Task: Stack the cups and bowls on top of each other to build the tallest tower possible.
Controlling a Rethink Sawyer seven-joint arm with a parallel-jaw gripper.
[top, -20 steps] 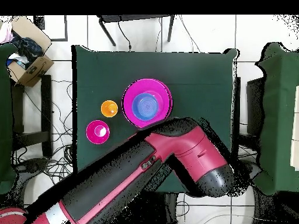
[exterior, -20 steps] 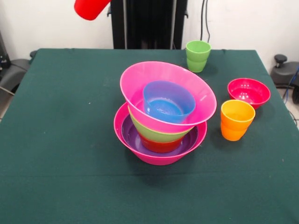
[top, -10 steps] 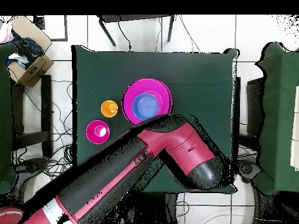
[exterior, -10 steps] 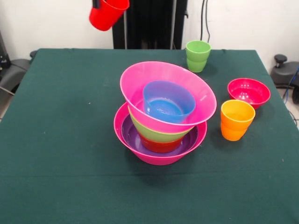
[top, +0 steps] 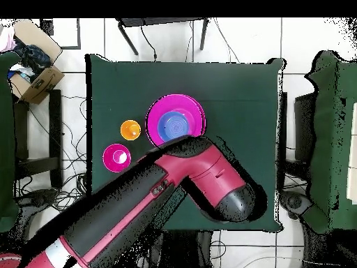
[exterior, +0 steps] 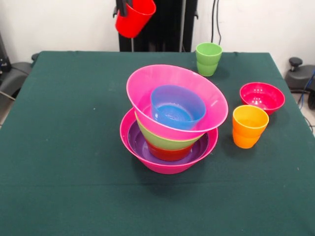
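Note:
The tower (exterior: 172, 120) stands mid-table: a large hot-pink bowl (exterior: 167, 166) holds a purple bowl (exterior: 138, 142), an orange-red bowl (exterior: 170, 154) and a lime green bowl (exterior: 165, 140). A second hot-pink bowl (exterior: 209, 101) leans on top of them, tilted, with a blue bowl (exterior: 177, 107) inside. My gripper (exterior: 124, 9) is shut on the rim of a red cup (exterior: 134, 19), which hangs tilted high above the table's far side, left of the tower. A green cup (exterior: 208, 59), an orange cup (exterior: 249, 126) and a crimson bowl (exterior: 262, 97) stand loose on the right. In the overhead view my arm (top: 174, 192) hides the gripper.
The green table (exterior: 64, 123) has bare cloth on the left and in front of the tower. In the overhead view the orange cup (top: 130, 130) and crimson bowl (top: 116, 157) sit left of the tower (top: 176, 123). A cardboard box (top: 35, 73) lies on the floor beyond the table's corner.
In the front view the red cup has travelled rightwards along the top edge, from the far left to nearer the tower. The tower and loose pieces have not moved.

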